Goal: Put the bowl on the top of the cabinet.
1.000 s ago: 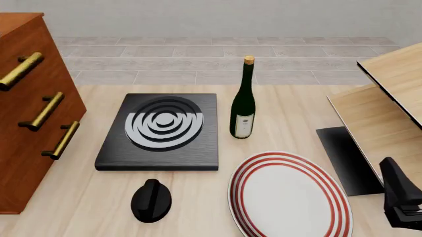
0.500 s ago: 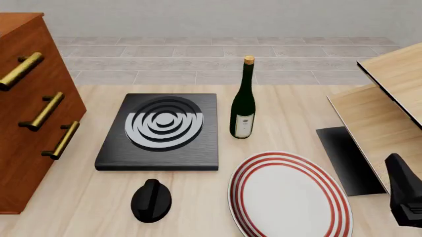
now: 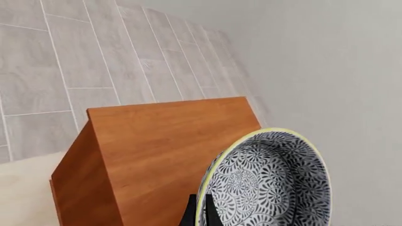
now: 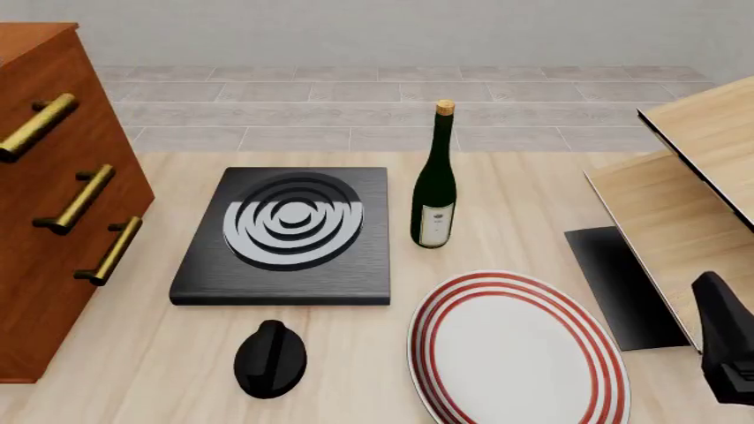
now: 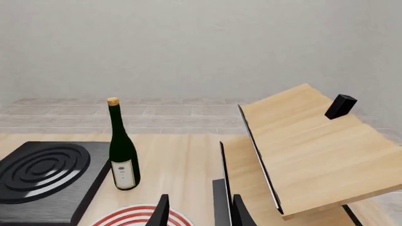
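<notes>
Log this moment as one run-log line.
phase: carry | left tool: shut on bowl, above cabinet top | right tool: open, idle | bowl not yet placed

Cabinet top [image 3: 169, 127]: bare, open from above | table centre: hob plate [image 4: 289, 234], upright wine bottle [image 4: 435, 181] just beside it | near edge: red-ringed plate [image 4: 518, 349], black knob [image 4: 271, 358] | right: slanted wood panels [image 4: 689, 185] block passage

Smooth reddish wood cabinet [image 3: 169, 141] w/ brass handles [image 4: 71, 201], glossy patterned bowl [image 3: 270, 181]
</notes>
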